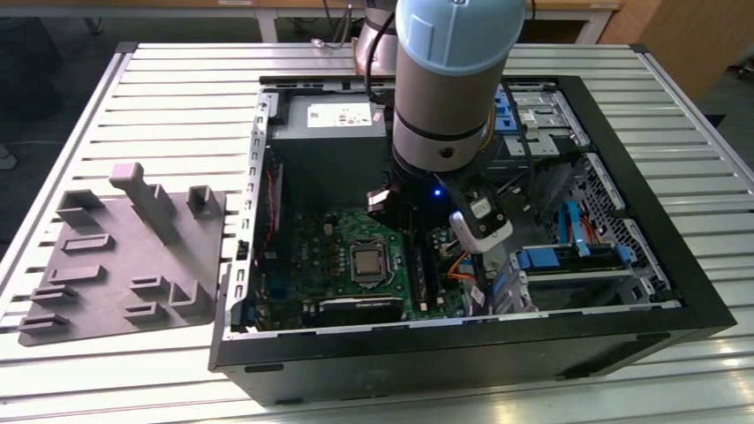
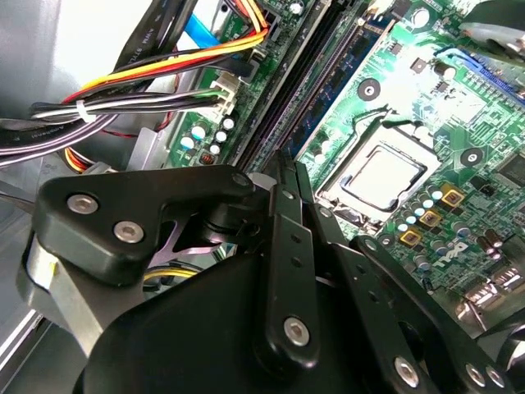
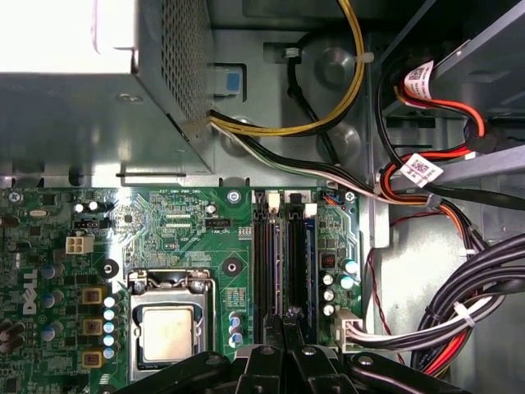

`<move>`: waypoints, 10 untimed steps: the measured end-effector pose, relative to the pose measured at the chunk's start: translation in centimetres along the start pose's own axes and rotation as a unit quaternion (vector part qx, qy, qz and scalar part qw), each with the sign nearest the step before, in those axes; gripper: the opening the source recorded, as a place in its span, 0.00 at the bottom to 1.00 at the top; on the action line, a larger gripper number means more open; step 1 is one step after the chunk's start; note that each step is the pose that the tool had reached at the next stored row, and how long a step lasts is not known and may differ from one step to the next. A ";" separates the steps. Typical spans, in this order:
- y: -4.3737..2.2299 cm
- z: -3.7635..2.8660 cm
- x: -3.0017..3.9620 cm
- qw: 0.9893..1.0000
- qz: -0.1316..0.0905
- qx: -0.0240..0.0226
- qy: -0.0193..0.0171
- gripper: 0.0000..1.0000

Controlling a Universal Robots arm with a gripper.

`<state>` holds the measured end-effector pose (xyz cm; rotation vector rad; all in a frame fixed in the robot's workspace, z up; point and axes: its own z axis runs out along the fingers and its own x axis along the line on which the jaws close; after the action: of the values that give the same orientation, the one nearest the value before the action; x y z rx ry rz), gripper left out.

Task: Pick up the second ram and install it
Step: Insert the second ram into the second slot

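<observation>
My gripper (image 3: 283, 322) is low inside the open computer case (image 1: 659, 291), with its tips right at the memory sockets (image 3: 262, 254) of the green motherboard (image 1: 335, 252). Both wrist views show the fingers (image 2: 279, 213) drawn together. A dark narrow stick standing on edge in a socket, the second ram (image 3: 295, 254), lines up with the fingertips and runs away from them (image 2: 305, 90). Whether the fingers clamp it or only touch its top edge I cannot tell. Beside it another stick (image 3: 311, 246) with a bluish face sits in the neighbouring socket.
The processor socket (image 3: 168, 332) lies beside the memory sockets. Bundled cables (image 3: 443, 320) and a power supply box (image 3: 90, 98) crowd the case walls. In the exterior view a grey moulded tray (image 1: 118, 256) with upright posts lies on the slatted table at the left, outside the case.
</observation>
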<state>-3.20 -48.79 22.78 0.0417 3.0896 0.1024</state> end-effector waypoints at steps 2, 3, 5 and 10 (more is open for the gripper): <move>0.00 0.04 0.02 1.000 0.000 0.000 0.000 0.12; -0.01 0.06 0.03 1.000 0.000 0.000 0.000 0.12; -0.01 0.08 0.03 1.000 0.000 0.000 0.000 0.12; 0.03 0.13 0.04 1.000 0.000 0.000 0.000 0.12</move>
<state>-3.23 -48.75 22.66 0.0417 3.0895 0.1030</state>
